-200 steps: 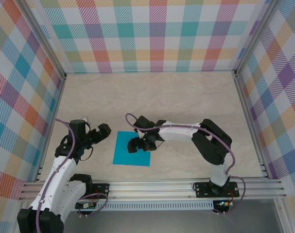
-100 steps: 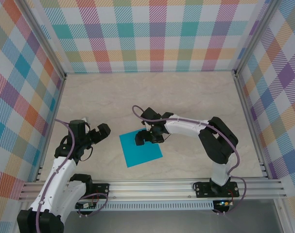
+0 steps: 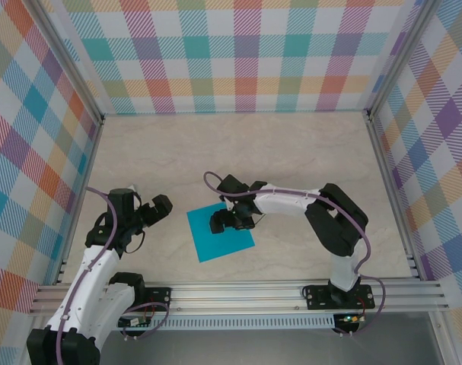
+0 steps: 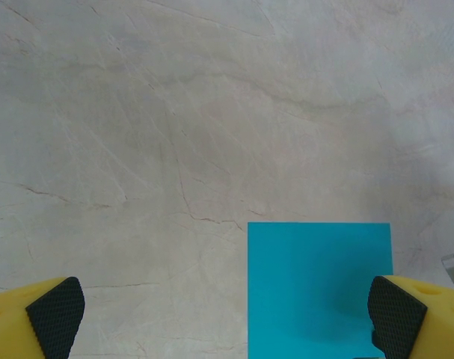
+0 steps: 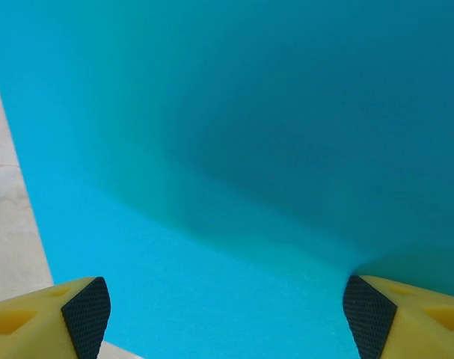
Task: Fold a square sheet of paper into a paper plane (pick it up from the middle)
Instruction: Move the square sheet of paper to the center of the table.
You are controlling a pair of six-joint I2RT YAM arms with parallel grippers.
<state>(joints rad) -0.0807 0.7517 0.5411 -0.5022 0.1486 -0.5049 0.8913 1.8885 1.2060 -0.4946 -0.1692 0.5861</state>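
- The paper (image 3: 219, 242) lies flat on the table (image 3: 291, 152), in the near half and a little left of the middle. It is turned so that its edges run askew to the table's edges.
- It shows as one plain teal square, with no crease that I can make out.
- The right gripper (image 3: 231, 221) hangs over the paper's far edge and hides that part from above. Its jaws are spread wide and grip nothing.
- In the right wrist view the teal sheet lies under and between both pads (image 5: 84, 308), with a soft dark shadow across its middle. Whether the tips touch the sheet I cannot tell.
- A thin strip of table shows at the left edge of that view.
- The right arm (image 3: 291, 201) reaches in from the near right and bends back toward the middle, lying well apart from the near half of the sheet.
- The left gripper (image 3: 156, 208) is near the paper's left side but apart from it, over bare table. Its jaws are fully spread and hold nothing.
- In the left wrist view the paper lies ahead and to the right, its near right part running behind the right pad.
- A purple cable (image 3: 113, 220) loops along the left arm.
- A metal rail (image 3: 253, 293) runs along the table's near edge, and checked walls (image 3: 246, 53) close the other three sides.
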